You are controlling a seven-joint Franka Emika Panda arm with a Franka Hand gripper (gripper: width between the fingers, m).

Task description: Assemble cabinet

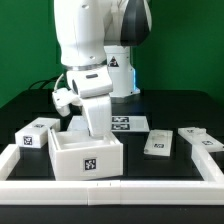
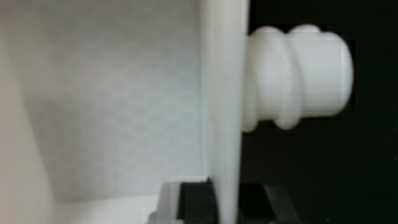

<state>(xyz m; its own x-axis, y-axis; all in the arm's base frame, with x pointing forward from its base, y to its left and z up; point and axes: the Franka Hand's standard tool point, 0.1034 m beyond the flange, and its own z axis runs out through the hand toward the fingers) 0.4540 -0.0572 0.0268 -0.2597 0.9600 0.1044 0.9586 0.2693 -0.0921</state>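
Observation:
The cabinet body is an open white box with a tag on its front, standing near the front rail. My gripper reaches down onto the box's far right wall. In the wrist view the gripper straddles a thin white wall, with a dark finger close against each side, so it is shut on that wall. A ribbed white knob sticks out from the wall's outer side. Smaller white tagged blocks lie at the exterior view's left and right.
A flat white tagged piece lies at the far right of the exterior view. The marker board lies behind the box by the arm's base. The long low white border rail runs along the front and sides.

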